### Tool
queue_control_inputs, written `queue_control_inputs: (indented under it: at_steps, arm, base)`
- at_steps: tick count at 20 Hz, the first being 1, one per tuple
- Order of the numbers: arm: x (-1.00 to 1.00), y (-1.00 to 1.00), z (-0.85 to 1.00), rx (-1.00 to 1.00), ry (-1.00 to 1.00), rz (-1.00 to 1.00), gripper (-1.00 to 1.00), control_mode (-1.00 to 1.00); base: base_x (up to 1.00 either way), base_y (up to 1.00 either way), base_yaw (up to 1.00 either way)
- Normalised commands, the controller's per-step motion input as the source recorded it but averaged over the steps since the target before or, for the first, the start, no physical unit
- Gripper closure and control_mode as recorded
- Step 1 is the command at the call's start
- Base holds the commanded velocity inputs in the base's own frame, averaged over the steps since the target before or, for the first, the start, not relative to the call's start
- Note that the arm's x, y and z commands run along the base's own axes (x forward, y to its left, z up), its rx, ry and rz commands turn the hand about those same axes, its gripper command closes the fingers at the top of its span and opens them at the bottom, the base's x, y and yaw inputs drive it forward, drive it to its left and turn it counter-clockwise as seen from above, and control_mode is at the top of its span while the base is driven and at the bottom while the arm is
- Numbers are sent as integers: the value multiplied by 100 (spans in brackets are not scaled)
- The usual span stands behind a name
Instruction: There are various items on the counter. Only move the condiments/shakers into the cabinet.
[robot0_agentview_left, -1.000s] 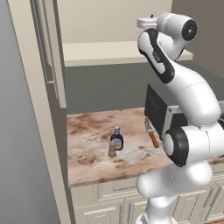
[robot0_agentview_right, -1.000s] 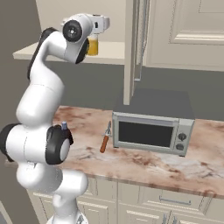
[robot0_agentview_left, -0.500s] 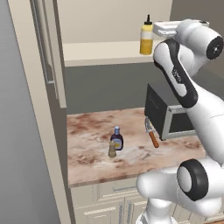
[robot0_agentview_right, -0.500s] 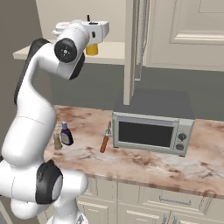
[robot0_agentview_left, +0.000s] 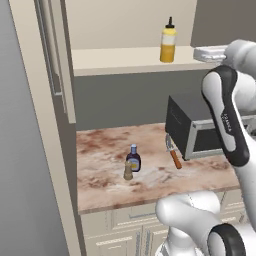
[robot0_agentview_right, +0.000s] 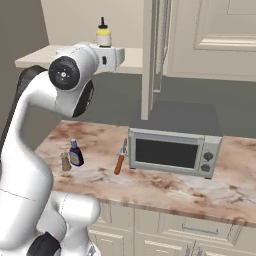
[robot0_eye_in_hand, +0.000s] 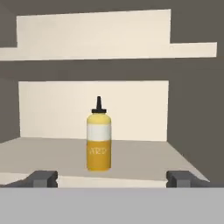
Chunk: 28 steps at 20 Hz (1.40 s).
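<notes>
1 of the 3 condiments is already in place: the yellow squeeze bottle (robot0_eye_in_hand: 98, 139) stands upright on the cabinet shelf (robot0_agentview_left: 120, 59), near its front edge, apart from the end effector (robot0_eye_in_hand: 112, 178), whose fingertips (robot0_eye_in_hand: 43, 178) sit wide on either side of it with nothing between them. The other 2, the dark bottle with blue cap (robot0_agentview_left: 133, 158) and the tan pepper shaker (robot0_agentview_left: 128, 171), stand just beside each other on the surface (robot0_agentview_left: 105, 170), left of the orange-handled knife (robot0_agentview_left: 173, 152) and the microwave (robot0_agentview_right: 174, 146). The step in hand looks like the retreat: back the hand straight out, level, so neither fingertip clips the bottle, then swing down toward the pair, leaving the knife alone.
</notes>
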Motion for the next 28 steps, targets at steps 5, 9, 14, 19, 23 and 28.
queue_control_inputs:
  at_steps: [5, 9, 14, 19, 23, 28]
  arm:
    - [-100, 23, -76, -4, 49, 23, -100, -100]
    - [-94, 67, -99, -12, 49, 39, -100, -100]
    - [-47, 67, -95, -13, 38, 40, -100, -100]
    - [-3, 64, -76, -15, 31, 30, -100, -100]
    - [21, 58, -55, -22, 22, 8, -100, -100]
    - [38, 43, -45, -10, 18, -5, -100, -100]
  base:
    - [0, 0, 0]
    - [0, 0, 0]
    - [0, 0, 0]
    - [0, 0, 0]
    - [0, 0, 0]
    - [0, 0, 0]
